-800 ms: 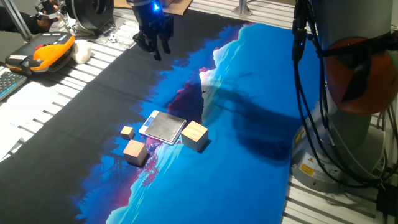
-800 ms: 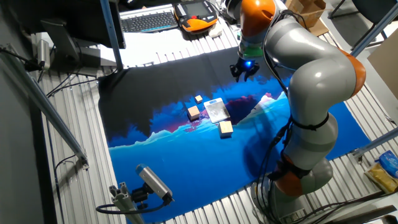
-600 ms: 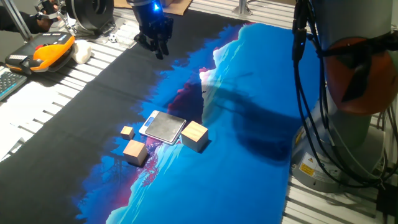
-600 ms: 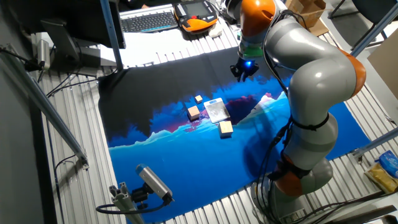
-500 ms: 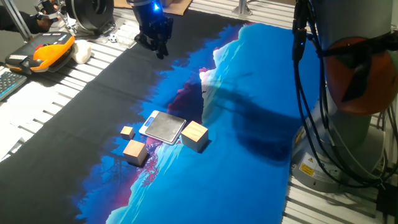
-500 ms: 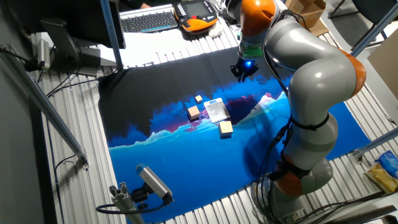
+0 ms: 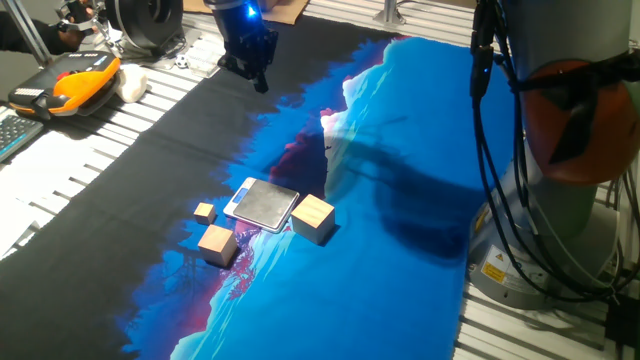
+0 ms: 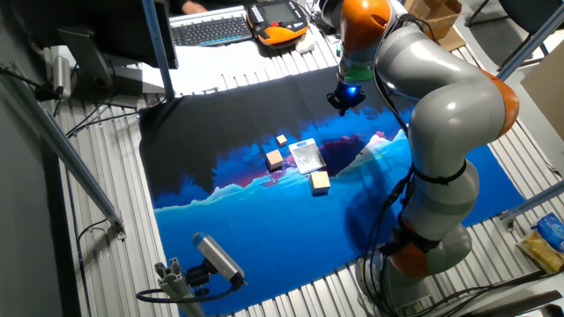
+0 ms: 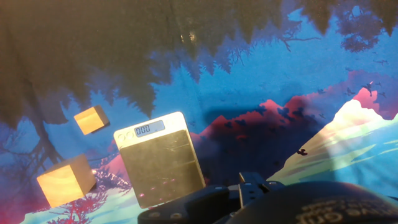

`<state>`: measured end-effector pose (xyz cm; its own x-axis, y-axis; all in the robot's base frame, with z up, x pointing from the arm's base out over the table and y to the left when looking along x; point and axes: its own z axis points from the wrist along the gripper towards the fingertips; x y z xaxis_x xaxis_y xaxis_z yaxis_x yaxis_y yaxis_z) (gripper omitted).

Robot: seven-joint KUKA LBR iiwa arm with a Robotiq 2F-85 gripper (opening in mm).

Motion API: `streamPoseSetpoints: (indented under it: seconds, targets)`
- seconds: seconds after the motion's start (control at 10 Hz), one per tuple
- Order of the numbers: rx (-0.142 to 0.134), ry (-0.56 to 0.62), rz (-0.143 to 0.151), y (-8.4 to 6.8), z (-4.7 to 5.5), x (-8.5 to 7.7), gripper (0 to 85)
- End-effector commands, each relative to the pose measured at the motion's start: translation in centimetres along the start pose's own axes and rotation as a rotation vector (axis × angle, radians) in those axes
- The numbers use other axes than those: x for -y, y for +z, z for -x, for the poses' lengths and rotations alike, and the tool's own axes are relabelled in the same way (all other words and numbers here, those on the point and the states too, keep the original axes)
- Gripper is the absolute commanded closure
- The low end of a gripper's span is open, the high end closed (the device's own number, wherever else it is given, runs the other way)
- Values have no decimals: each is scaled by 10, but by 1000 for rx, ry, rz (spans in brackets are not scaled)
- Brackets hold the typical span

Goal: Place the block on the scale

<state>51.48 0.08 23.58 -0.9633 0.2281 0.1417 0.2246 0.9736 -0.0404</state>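
While the end effector [image 7: 258, 78] has clenched empty since earlier, the block [image 7: 217, 243] sits well below it, near the scale [image 7: 264, 204], on the counter's [image 7: 400, 200] blue-black printed cloth.

tool [image 7: 258, 80] | fingers closed together since earlier, seemingly fully

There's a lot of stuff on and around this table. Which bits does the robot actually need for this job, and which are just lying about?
Part of the job:
the block
the scale
the gripper

Just lying about:
the tiny cube
the largest cube
the orange handheld controller
the keyboard
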Motion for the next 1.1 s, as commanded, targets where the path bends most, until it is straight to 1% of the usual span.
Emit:
streamPoseSetpoints:
  seconds: [0.0,0.4,0.7,0.8,0.9,1.0]
  targets:
    - [0,0,0,0,0,0,850]
    - [6,-61,-9,0,0,0,850]
    - [10,-62,-7,0,0,0,850]
    - [12,-79,-8,0,0,0,850]
    - [3,-109,7,0,0,0,850]
    - [2,-109,13,0,0,0,850]
